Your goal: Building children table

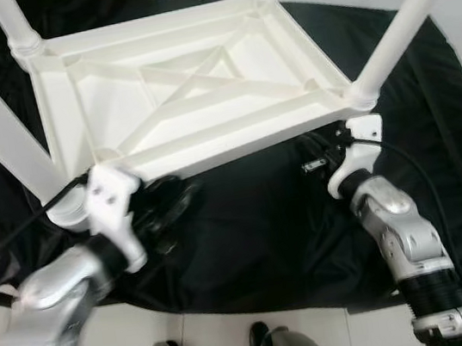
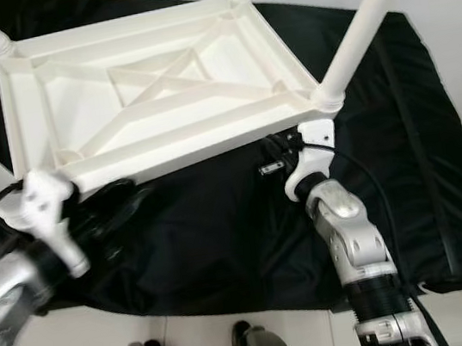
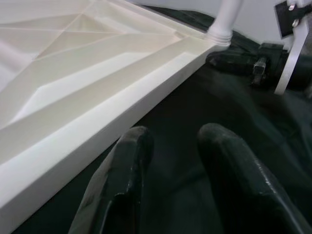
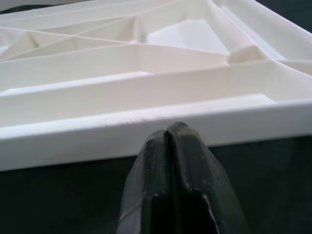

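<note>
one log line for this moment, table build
table: upside down on black cloth, legs up | left gripper: open, beside near edge | right gripper: shut, at near edge

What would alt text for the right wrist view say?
Two black fingers pressed shut, tips against the near rim of an upside-down white table. Its ribbed underside stretches beyond, and black cloth lies beneath.

Smooth white plastic table [image 1: 194, 100] on a glossy black cloth [image 1: 274, 227].
</note>
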